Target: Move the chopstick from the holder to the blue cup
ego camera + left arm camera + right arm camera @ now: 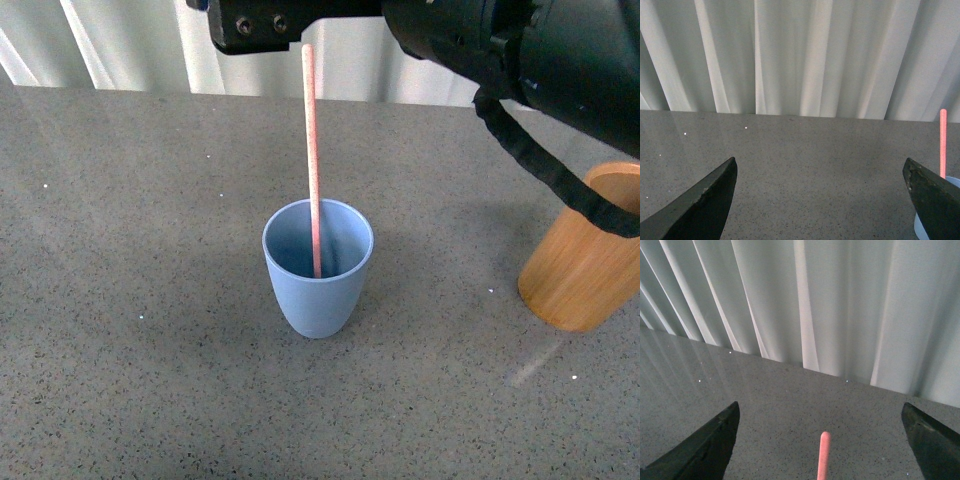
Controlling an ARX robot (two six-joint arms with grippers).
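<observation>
The light-blue cup (pixel 318 285) stands upright in the middle of the table. One pink chopstick (pixel 313 150) stands in it, leaning on the rim, and is free of any gripper. The bamboo holder (pixel 580 260) stands at the right edge, partly behind a black cable; its inside is partly hidden. My right gripper (pixel 820 406) is open above the chopstick's top end (pixel 824 450), its jaws wide on either side. My left gripper (pixel 819 161) is open and empty over bare table, with the chopstick (pixel 942 142) and the cup's rim (pixel 954 181) beside one finger.
The grey speckled table (pixel 120 300) runs back to a white pleated curtain (pixel 130 50). The right arm's black body and cable (pixel 540 160) fill the top right of the front view, above the holder.
</observation>
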